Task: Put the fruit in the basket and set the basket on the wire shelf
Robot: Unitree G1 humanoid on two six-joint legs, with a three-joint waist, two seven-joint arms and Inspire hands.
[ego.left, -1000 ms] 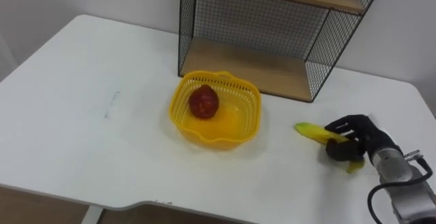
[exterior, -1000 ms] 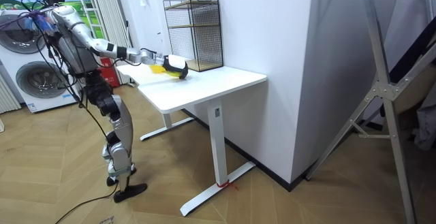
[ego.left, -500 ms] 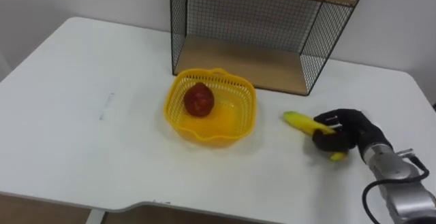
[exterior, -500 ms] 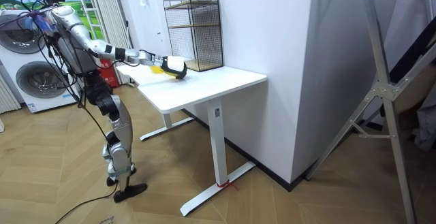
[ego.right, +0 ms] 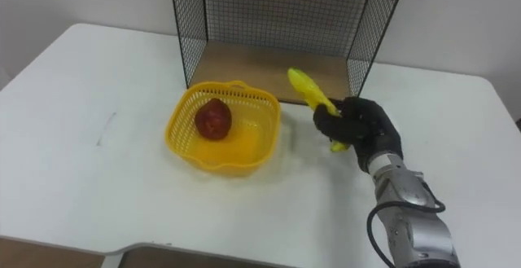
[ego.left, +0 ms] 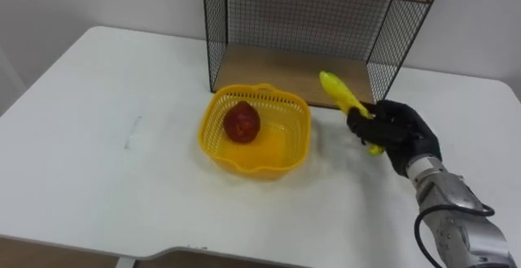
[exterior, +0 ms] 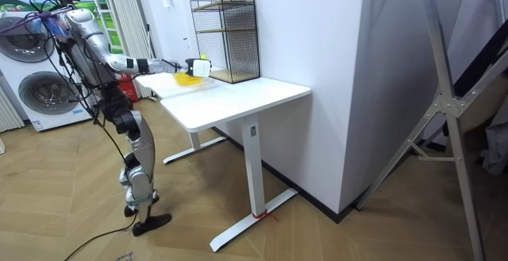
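Two pieces of fruit are on view: one round red apple (ego.left: 242, 121) and one yellow banana (ego.left: 340, 97). There is one yellow plastic mesh basket (ego.left: 244, 160), one black wire shelf (ego.left: 293, 15) with two wooden boards (ego.left: 277, 68), and one white table (ego.left: 98, 162).

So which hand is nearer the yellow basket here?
Right. The right hand, curled round the banana, hangs just to the right of the yellow basket, apart from it, in front of the wire shelf.
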